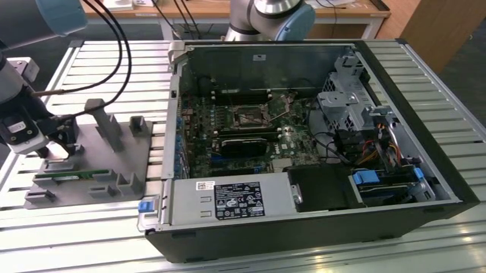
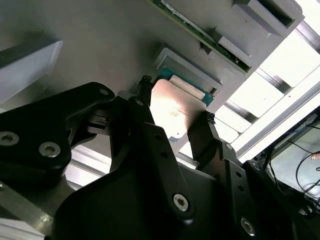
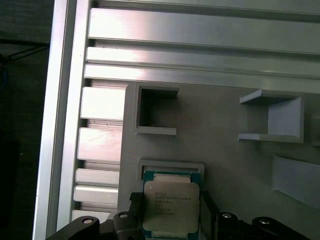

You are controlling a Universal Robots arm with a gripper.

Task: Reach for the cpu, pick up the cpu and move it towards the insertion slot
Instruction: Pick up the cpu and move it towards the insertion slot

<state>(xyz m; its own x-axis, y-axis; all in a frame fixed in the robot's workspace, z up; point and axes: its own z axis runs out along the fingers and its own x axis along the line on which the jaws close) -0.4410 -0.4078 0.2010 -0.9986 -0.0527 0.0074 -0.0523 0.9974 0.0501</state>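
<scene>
The black hand point(image 2: 176, 100) straddles the shiny silver square cpu point(image 3: 171, 205), which lies in its pale grey nest point(image 3: 170, 165) on the grey fixture plate point(image 1: 83, 151); whether it clamps I cannot tell. An uneven pinch could tilt the cpu and jam it in the nest

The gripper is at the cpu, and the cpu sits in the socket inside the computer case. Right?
Not quite. The gripper is at the cpu, but the cpu sits in a holder on the grey plate outside the computer case, as the first wrist view shows.
</scene>
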